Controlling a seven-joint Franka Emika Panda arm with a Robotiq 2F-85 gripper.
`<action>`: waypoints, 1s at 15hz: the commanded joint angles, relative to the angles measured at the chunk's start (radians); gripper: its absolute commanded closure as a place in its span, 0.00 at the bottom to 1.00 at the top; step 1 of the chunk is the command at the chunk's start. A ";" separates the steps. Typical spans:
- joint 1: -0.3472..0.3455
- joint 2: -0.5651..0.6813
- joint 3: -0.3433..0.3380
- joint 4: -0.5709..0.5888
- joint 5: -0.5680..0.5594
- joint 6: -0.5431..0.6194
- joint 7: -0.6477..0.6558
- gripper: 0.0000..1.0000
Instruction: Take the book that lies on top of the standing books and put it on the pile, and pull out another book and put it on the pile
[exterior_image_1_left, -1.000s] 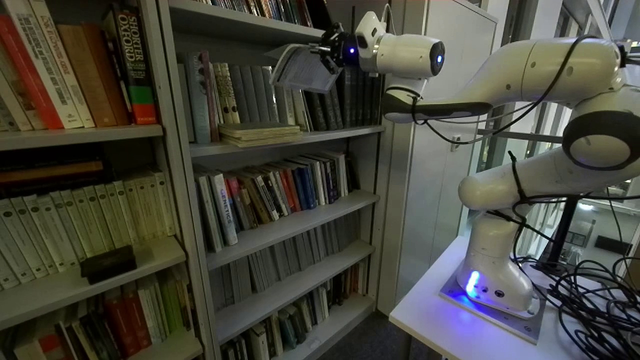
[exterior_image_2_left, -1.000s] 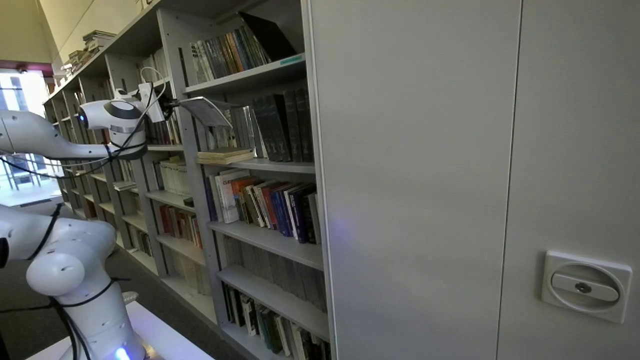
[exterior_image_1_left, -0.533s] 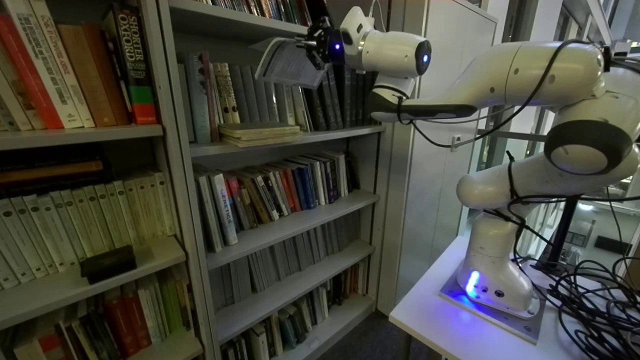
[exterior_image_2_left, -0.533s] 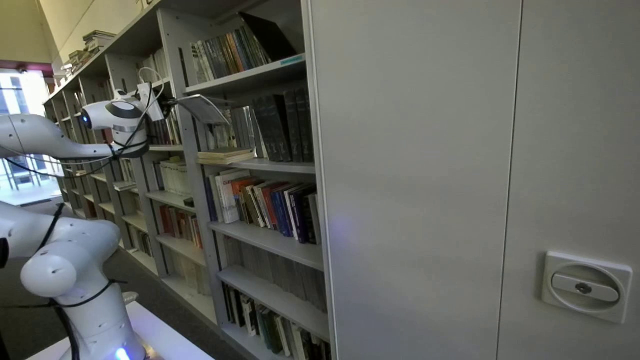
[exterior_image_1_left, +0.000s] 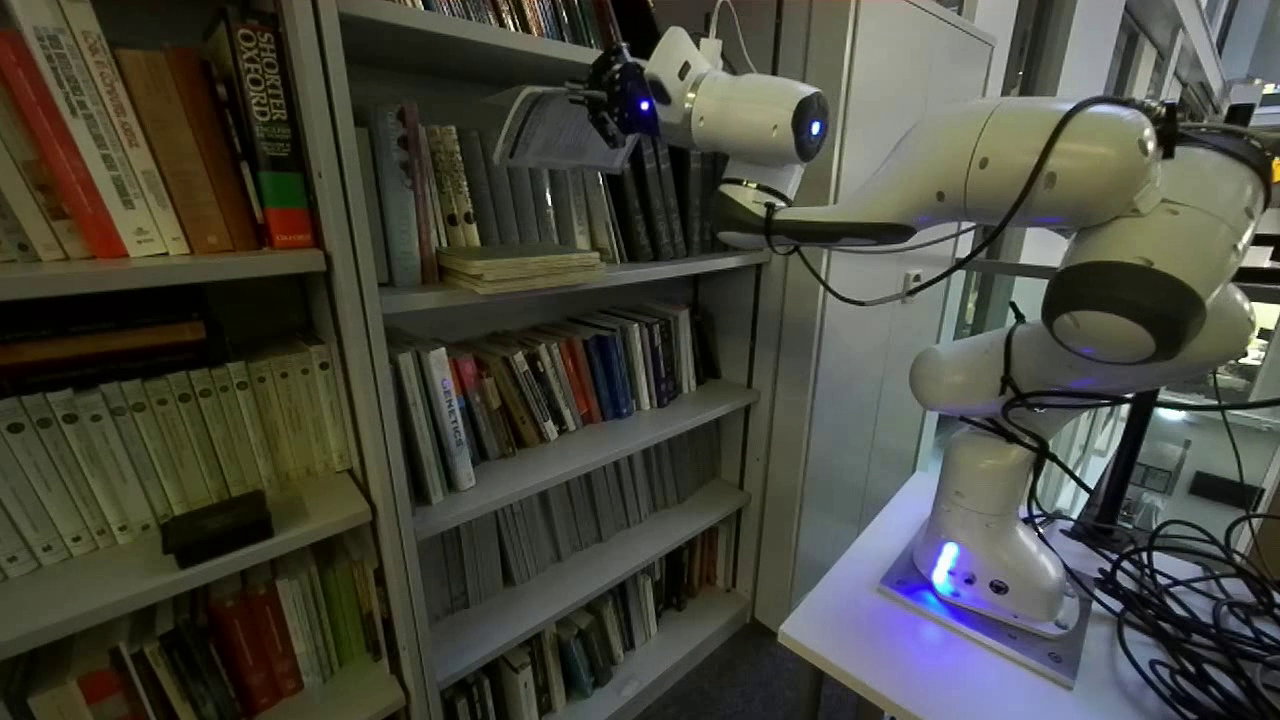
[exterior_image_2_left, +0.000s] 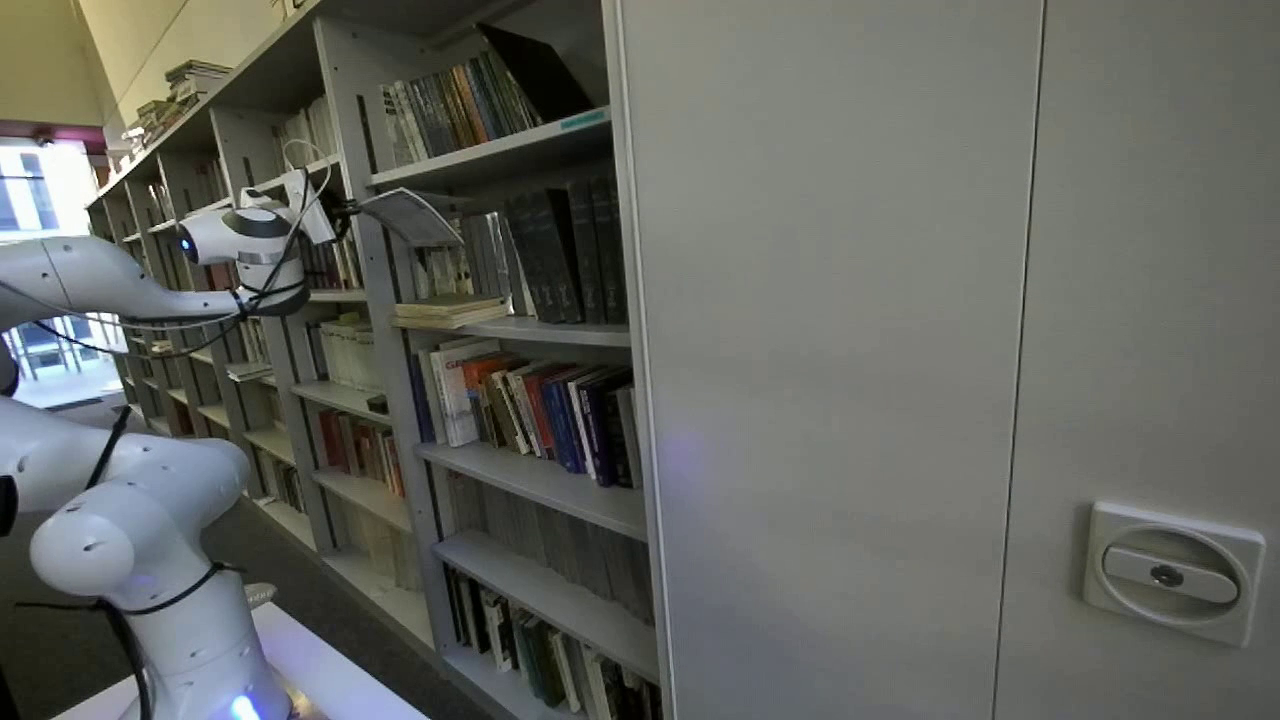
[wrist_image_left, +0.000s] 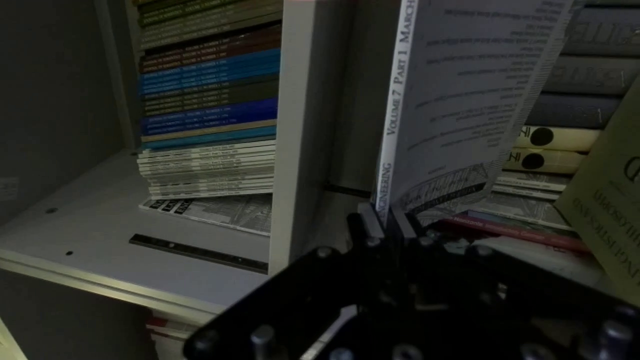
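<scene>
Your gripper is nearly closed: in the wrist view its fingertips pinch a thin, pale book at the spine, where you can read "Volume 7 Part 1 March". In both exterior views you have the book up in the air, its cover and leaves bending down in a curve away from the gripper. It hangs higher than the pile and apart from it, and in an exterior view it hides the tops of some standing books. The pile lies flat at the front edge of the shelf, in front of that row, an olive-tan cover uppermost; the wrist view gives you part of that cover at its right side, lettered "Linguistics" and "Philosophy". Black volumes stand on the same shelf, right of the pale spines. On the lower shelf a white "Genetics" book stands near the left end. Your arm's base sits on the tabletop, black cables tangled beside it.
</scene>
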 joint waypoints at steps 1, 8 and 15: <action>-0.073 -0.018 0.039 0.032 0.016 0.006 0.000 0.98; -0.151 -0.018 0.127 0.066 0.018 0.006 0.004 0.98; -0.234 -0.020 0.221 0.118 0.014 0.005 0.008 0.98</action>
